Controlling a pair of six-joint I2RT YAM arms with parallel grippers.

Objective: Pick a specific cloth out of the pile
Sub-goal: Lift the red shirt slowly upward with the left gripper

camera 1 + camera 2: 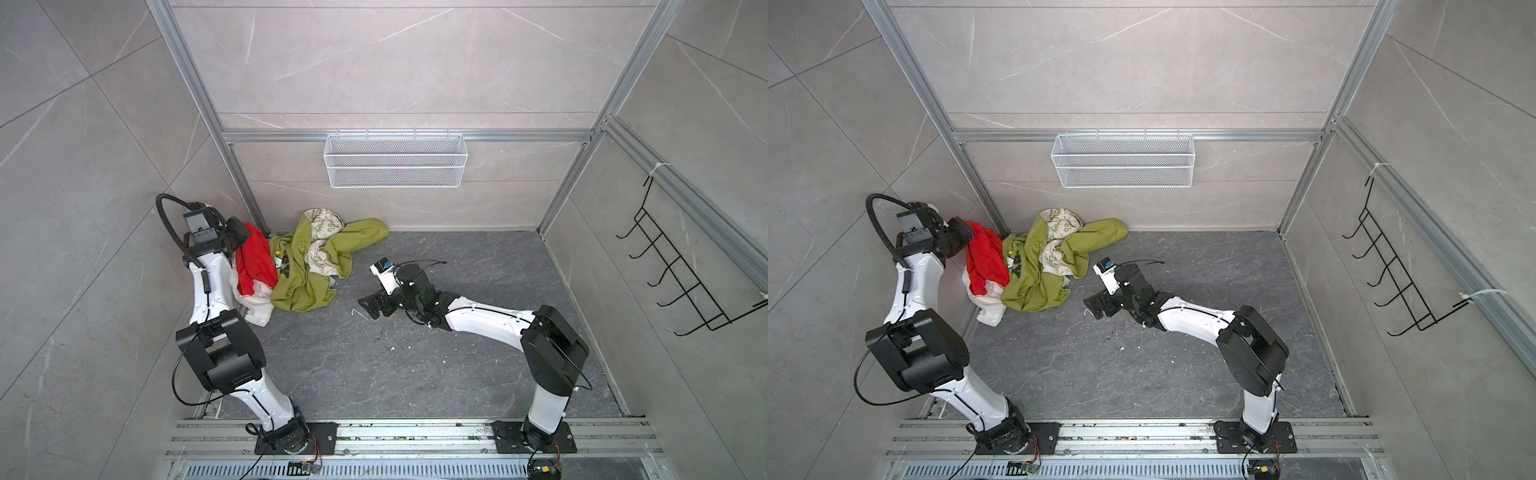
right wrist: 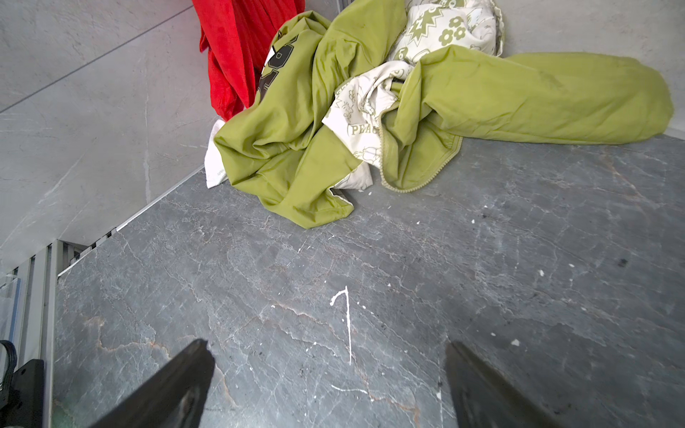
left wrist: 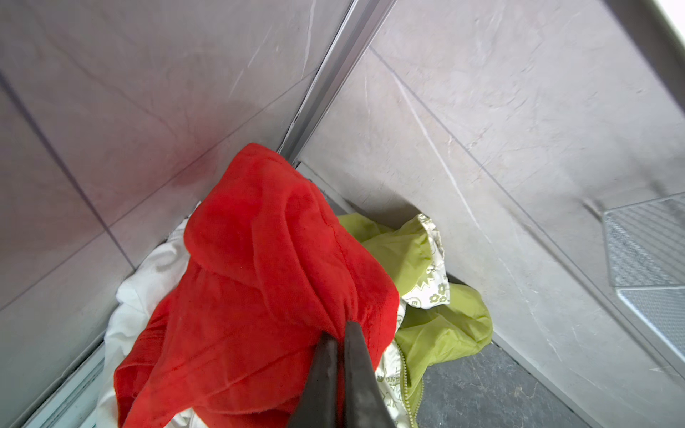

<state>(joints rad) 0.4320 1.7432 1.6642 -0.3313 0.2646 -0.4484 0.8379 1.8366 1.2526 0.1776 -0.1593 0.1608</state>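
The bright red cloth [image 1: 257, 262] [image 1: 986, 257] hangs raised at the left edge of the pile, near the back left corner. My left gripper [image 1: 243, 235] [image 3: 339, 329] is shut on a bunched fold of this cloth [image 3: 259, 259], its fingers pressed together. The cloth's lower end still drapes over the white cloth [image 1: 257, 309] [image 3: 148, 289]. The pile's olive-green garment [image 1: 303, 278] [image 2: 296, 129] and leaf-print cloth [image 1: 324, 224] [image 2: 444, 29] lie just to its right. My right gripper [image 1: 365, 305] [image 2: 326, 342] stands open and empty over the dark floor, short of the pile.
A white wire basket [image 1: 395, 160] hangs on the back wall. A black hook rack [image 1: 673, 270] is fixed to the right wall. An aluminium post [image 1: 232, 166] runs up the corner behind the pile. The dark stone floor [image 1: 415, 353] stretches out in front.
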